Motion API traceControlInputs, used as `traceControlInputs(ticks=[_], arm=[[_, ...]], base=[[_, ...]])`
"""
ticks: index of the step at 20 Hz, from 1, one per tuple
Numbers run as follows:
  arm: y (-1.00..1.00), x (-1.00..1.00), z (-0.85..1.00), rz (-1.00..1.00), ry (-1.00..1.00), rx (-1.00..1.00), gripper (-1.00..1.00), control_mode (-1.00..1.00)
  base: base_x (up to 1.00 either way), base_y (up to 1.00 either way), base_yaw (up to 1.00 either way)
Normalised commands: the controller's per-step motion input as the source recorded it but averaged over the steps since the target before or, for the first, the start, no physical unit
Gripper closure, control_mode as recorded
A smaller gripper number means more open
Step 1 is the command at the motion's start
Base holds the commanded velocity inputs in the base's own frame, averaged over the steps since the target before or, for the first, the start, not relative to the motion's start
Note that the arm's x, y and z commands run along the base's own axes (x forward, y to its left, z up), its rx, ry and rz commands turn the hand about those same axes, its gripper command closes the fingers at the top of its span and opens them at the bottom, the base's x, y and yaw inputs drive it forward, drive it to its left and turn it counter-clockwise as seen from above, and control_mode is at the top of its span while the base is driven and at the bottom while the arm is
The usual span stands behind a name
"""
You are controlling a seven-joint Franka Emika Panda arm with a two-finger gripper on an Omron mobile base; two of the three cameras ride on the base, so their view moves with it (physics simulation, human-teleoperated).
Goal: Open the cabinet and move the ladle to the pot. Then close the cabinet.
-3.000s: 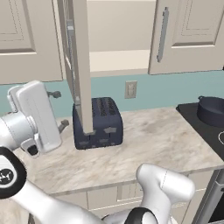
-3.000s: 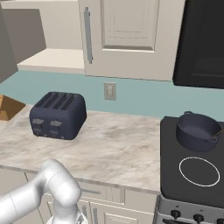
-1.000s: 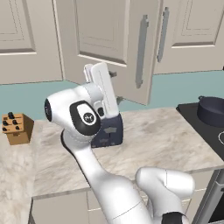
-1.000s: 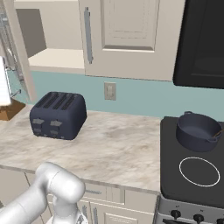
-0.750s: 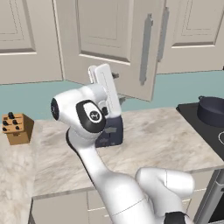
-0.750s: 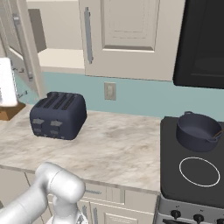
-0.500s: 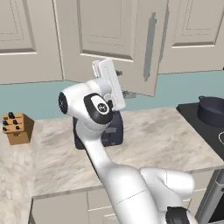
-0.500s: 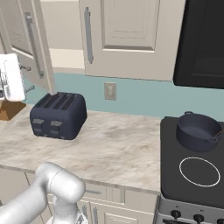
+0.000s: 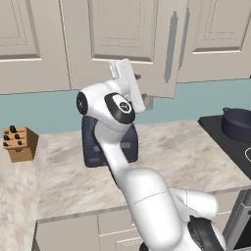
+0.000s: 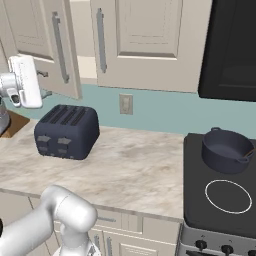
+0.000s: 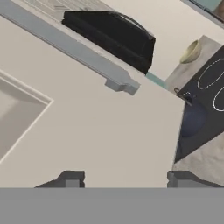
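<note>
Fingers [image 11: 72,178] stand apart with nothing between them, tips facing the flat front of the cabinet [image 10: 137,35] door, close to it; contact cannot be told. Gripper [image 11: 124,179] sits to the left of the door's bar handle [image 11: 65,43]. Left door hangs partly open above the toaster [image 10: 65,131]. Pot [image 10: 227,150] rests on the stove [image 10: 220,200], well apart to the right.

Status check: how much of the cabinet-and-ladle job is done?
The cabinet's left door hangs slightly ajar, so closing is unfinished. In hand: the open gripper faces that door's panel, holding nothing. The pot sits on the stove; whether the ladle is inside, I cannot tell.
</note>
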Motion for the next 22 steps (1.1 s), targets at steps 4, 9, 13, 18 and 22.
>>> traceControlInputs(ticks=[4,9,13,18,22], arm=[[-0.08,0.51,-0.81,0.06,-0.46,0.14,-1.0,-1.0],[-0.04,0.76,-0.57,0.07,-0.5,0.21,-1.0,-1.0],[-0.08,0.98,-0.64,0.02,-0.41,0.24,-1.0,-1.0],[-0.01,1.0,-0.76,0.0,-0.31,0.24,-1.0,-1.0],[-0.02,1.0,-0.54,0.0,-0.22,0.25,-1.0,-1.0]], base=[[0.0,0.0,0.0],[0.0,0.0,0.0],[0.0,0.0,0.0],[0.0,0.0,0.0],[0.0,0.0,0.0]])
